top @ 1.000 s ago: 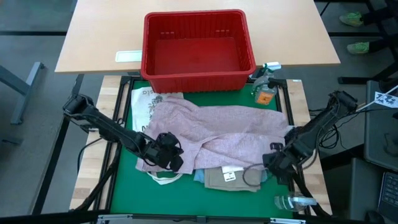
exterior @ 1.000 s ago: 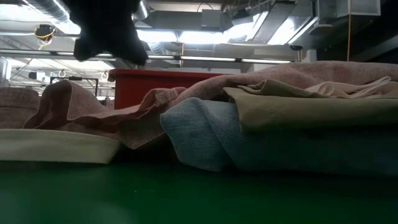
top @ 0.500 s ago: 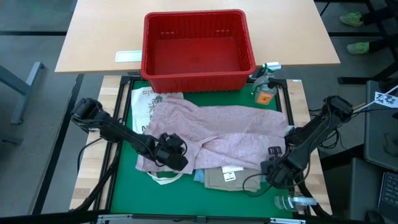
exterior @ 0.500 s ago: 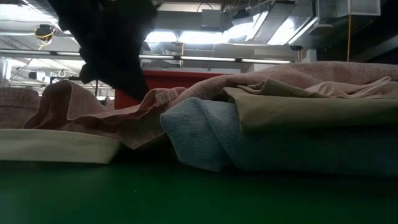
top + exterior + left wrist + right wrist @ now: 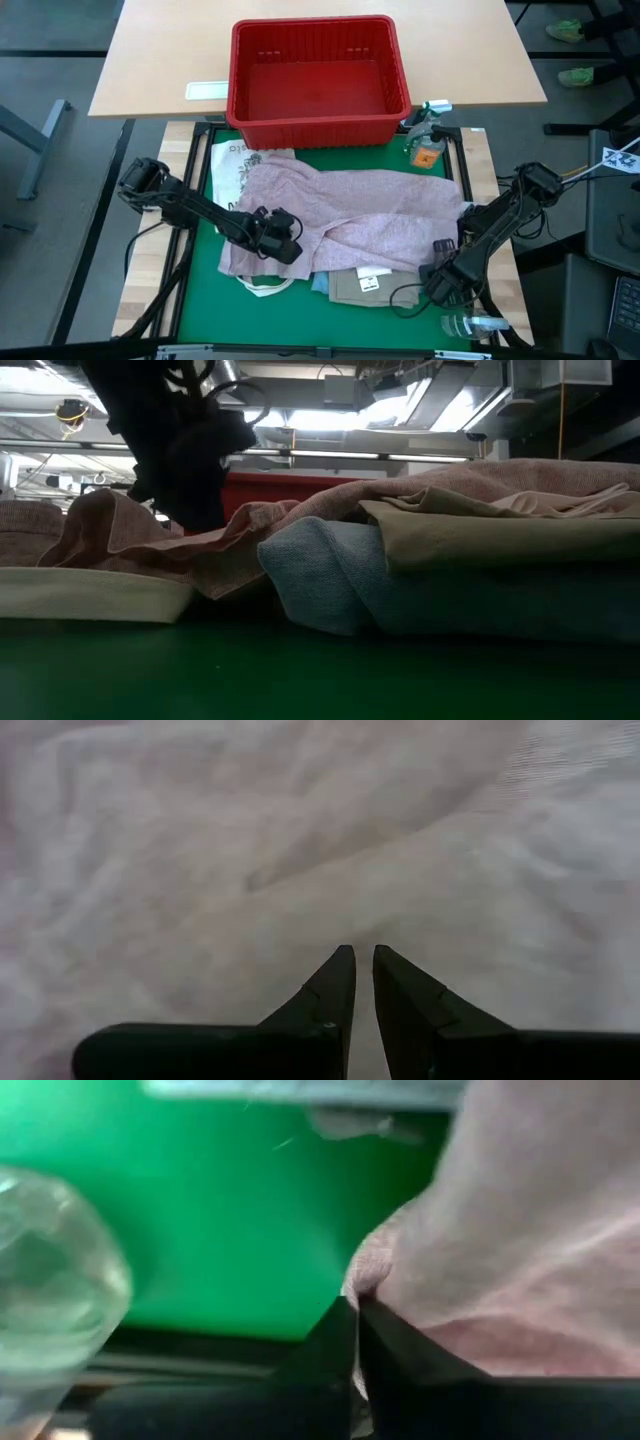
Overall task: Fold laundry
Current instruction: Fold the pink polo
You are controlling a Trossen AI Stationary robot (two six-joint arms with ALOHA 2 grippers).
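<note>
The large pale pink shirt [image 5: 370, 215] lies spread and rumpled over the green mat [image 5: 205, 285]. It covers a tan cloth piece [image 5: 365, 285] and the light blue jeans [image 5: 330, 580], both near the front edge. My left gripper [image 5: 360, 952] points down at the shirt's left part, fingers shut with nothing between them. I cannot tell whether it touches the cloth. My right gripper [image 5: 355, 1308] is at the shirt's near right corner, shut on its edge. My right gripper pinches the shirt's edge at its near right corner [image 5: 372, 1285] between its two fingertips. It comes from above, pointing steeply down. One layer or several, I cannot tell. The shirt lies on the mat and on the pile, slack.
A red plastic basket [image 5: 318, 80] stands past the mat's far edge. A white printed cloth [image 5: 235, 165] lies under the shirt at the far left. A clear bottle [image 5: 470, 325] lies at the near right corner beside my right gripper. Small items [image 5: 425, 135] stand at the far right.
Both grippers have come down onto the shirt and tipped more steeply downward. The left one has also gone a little toward the table's far edge. The right one has gone toward the near edge, to the shirt's corner. The shirt has not visibly moved.
</note>
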